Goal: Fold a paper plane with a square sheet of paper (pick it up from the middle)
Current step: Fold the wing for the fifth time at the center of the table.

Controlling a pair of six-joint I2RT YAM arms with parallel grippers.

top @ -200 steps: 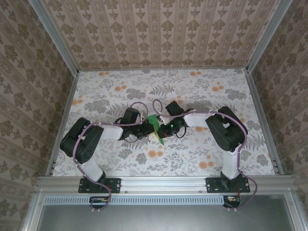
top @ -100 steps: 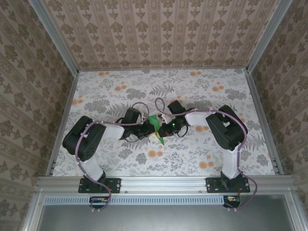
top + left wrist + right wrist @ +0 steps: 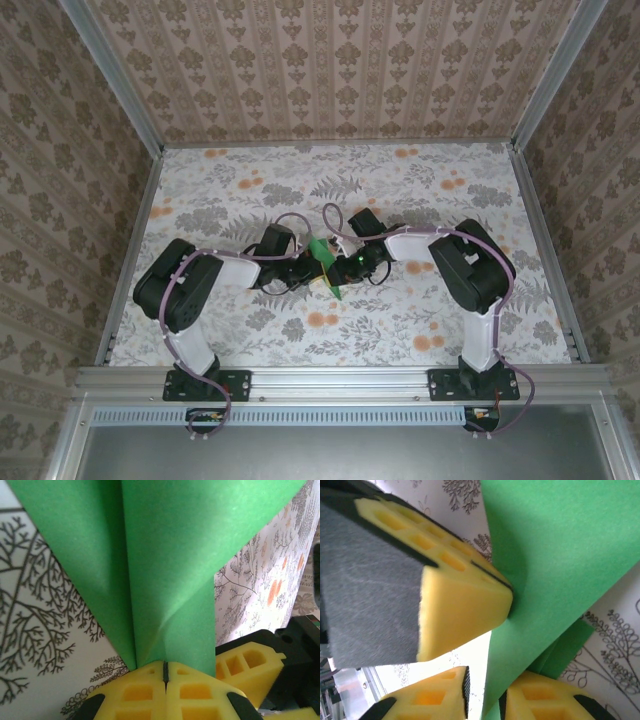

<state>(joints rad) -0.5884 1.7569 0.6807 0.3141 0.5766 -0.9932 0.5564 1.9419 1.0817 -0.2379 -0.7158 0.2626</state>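
Firstly, left jaws: clenched on the green paper. Their yellow fingers meet at a hairline seam with the sheet pinched in it. Paper fans out from the seam in two overlapping flaps, with a soft crease just past the fingertips.

Right jaws: parted, gripping nothing. Their two yellow fingers stand apart at the bottom of the right wrist view, and a strip of pale table shows between them. The paper's edge runs down through that gap, close against one finger; cannot tell whether it touches. One finger of the left jaws, yellow with a grey pad on its flank, meets the paper's face from the other side.

Outward, top view: both wrists nose to nose with the paper between them, a pointed green tip aimed toward the near edge. Cannot tell whether the tip rests on the table or hangs above it. Paper sits about midway between the table's left and right edges, a little nearer the near edge than the far. Left arm and right arm both bend inward from their bases at the near edge.
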